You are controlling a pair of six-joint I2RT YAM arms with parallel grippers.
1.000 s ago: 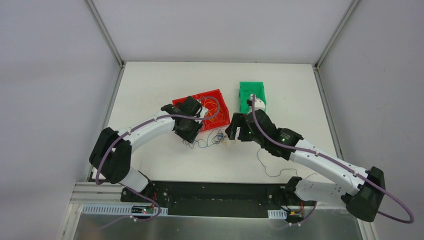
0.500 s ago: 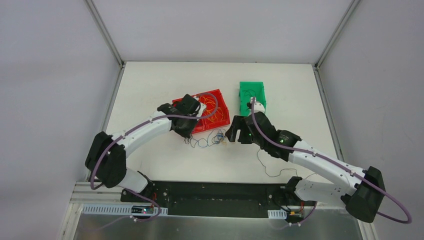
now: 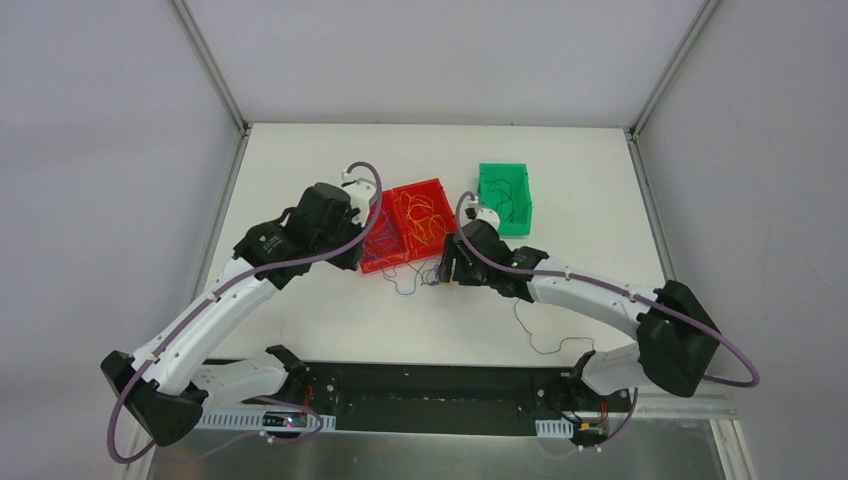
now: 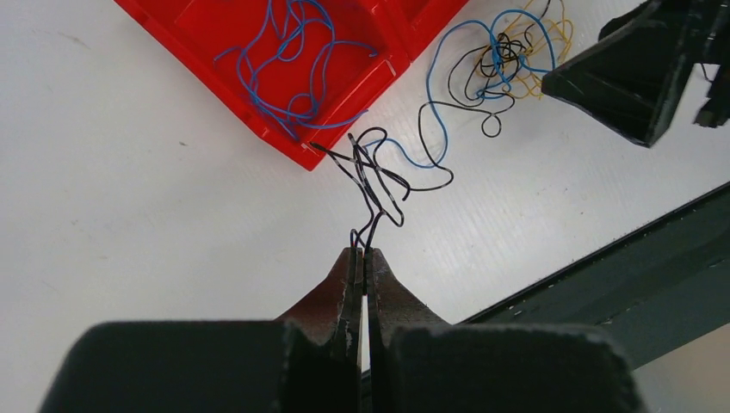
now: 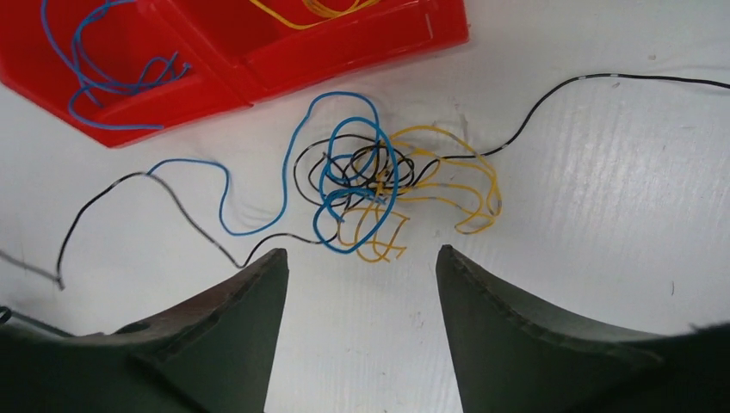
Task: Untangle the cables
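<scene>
Fingers of the left gripper [image 4: 362, 256] are pinched fully together on a black strand [image 4: 376, 176], which runs twisted from their tips up to the near corner of the red tray [image 4: 185, 30]. On the right gripper [image 5: 360, 254] the fingers stand wide apart with nothing between them. The blue, black and yellow cables [image 5: 370, 181] lie knotted just beyond those tips, beside the red tray's near wall but apart from it.

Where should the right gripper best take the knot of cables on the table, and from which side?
Probably the yellow loop bulging out of the knot: there it lies mostly free of the other strands. Bring the open right gripper down from above, jaws across the wire.
</scene>
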